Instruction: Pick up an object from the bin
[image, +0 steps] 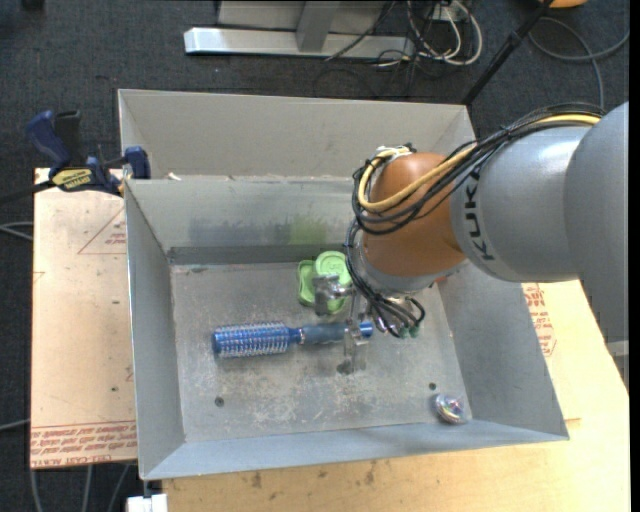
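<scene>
The grey arm (545, 200) bears the lettering "KUKA", its end cut off by cables. The gripper (350, 345) stands at the centre of the bin (150, 310), at the handle end of a blue hairbrush (255, 341); whether it is open or closed cannot be told. A green object (322, 276), partly hidden, lies behind it, and a small shiny round item (448, 407) lies near the front right corner.

The grey metal bin (250, 400) is matt sheet, its floor scuffed dull. Just left of the gripper (350, 348) lies a blue plastic hairbrush (250, 340), bristly at the head and smooth at the handle. Close on the gripper's far side sits a pale green plastic round piece (326, 268), faintly glossy. Well to its right a small rounded shiny metal piece (449, 407) gleams. The orange wrist cover (410, 220) is smooth and glossy.
</scene>
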